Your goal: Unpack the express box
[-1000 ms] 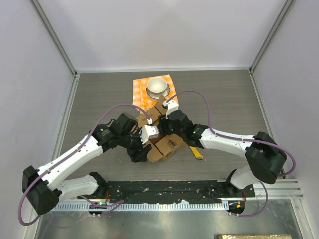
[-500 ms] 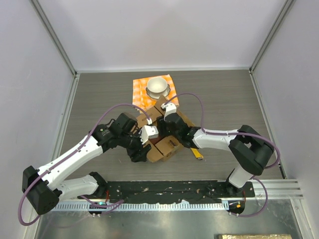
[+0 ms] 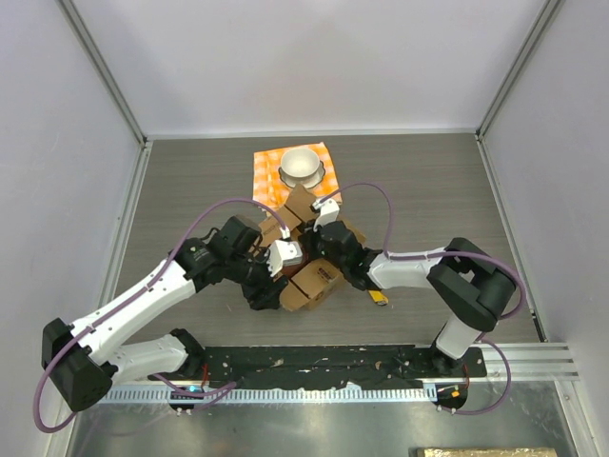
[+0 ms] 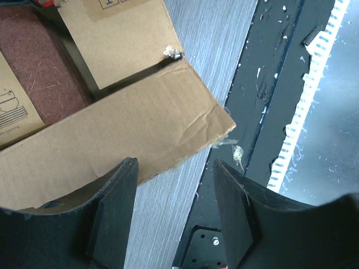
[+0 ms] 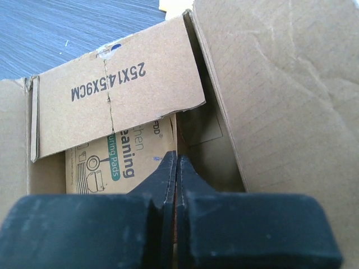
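The express box (image 3: 322, 278) is a brown cardboard carton in the middle of the table with its flaps (image 5: 118, 84) spread open. Inside lies a reddish-brown pad pack (image 4: 33, 73) with a tan printed label (image 5: 106, 168). My right gripper (image 3: 322, 249) reaches into the box from the right. Its fingers (image 5: 176, 159) are shut over the label's edge, with only a thin brownish sliver between them. My left gripper (image 3: 269, 290) is open at the box's near-left flap (image 4: 112, 140). The flap's edge, a strip of table and the black rail show between its fingers (image 4: 175, 185).
An orange checked cloth (image 3: 271, 176) with a white bowl (image 3: 302, 167) on it lies just beyond the box. A yellow tool (image 3: 379, 296) lies right of the box. The black base rail (image 3: 314, 364) runs along the near edge.
My right gripper has gone from open to shut and has pushed further into the box. A far flap now stands higher. The left arm has barely moved.
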Robot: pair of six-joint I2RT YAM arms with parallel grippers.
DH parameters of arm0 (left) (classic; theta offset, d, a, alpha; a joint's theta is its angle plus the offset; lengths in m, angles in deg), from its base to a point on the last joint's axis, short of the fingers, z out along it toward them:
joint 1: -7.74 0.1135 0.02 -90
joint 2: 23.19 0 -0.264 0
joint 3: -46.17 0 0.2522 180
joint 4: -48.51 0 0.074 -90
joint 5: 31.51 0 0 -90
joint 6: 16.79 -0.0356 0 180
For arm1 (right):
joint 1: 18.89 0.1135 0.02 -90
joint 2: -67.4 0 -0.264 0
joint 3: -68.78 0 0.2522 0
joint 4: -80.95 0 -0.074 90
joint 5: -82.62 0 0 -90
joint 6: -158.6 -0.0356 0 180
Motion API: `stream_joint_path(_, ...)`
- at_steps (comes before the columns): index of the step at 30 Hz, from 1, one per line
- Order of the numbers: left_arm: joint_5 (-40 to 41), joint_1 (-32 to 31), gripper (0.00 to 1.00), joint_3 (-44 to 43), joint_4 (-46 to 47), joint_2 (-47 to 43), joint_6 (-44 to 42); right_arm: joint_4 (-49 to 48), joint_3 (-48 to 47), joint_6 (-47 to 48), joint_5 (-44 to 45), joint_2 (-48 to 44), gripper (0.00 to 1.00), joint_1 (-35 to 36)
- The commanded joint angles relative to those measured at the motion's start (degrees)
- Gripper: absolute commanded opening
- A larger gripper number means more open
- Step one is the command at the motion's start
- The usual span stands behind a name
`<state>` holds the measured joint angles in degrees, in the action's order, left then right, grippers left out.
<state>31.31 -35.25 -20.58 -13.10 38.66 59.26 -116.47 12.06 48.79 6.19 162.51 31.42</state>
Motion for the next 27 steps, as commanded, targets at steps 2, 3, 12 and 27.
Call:
stream_joint_path(2,-1.12,0.35,0.59,-0.18,0.13,-1.38,-0.72,-5.65,0.77,-0.41,-1.26,-2.29,0.01,0.76)
stream_joint_path(3,-0.95,0.44,0.59,-0.18,0.13,-1.38,-0.72,-4.26,0.6,0.03,-1.26,-3.43,0.01,0.93)
stream_joint_path(12,-0.42,0.71,0.57,-0.01,0.48,-1.29,-0.2,11.47,-7.66,3.82,-5.38,-21.61,0.01,1.2)
stream_joint_path(27,-1.3,1.41,0.53,-0.36,0.13,-1.38,0.16,37.74,-9.61,6.99,14.01,-39.11,0.01,-3.54)
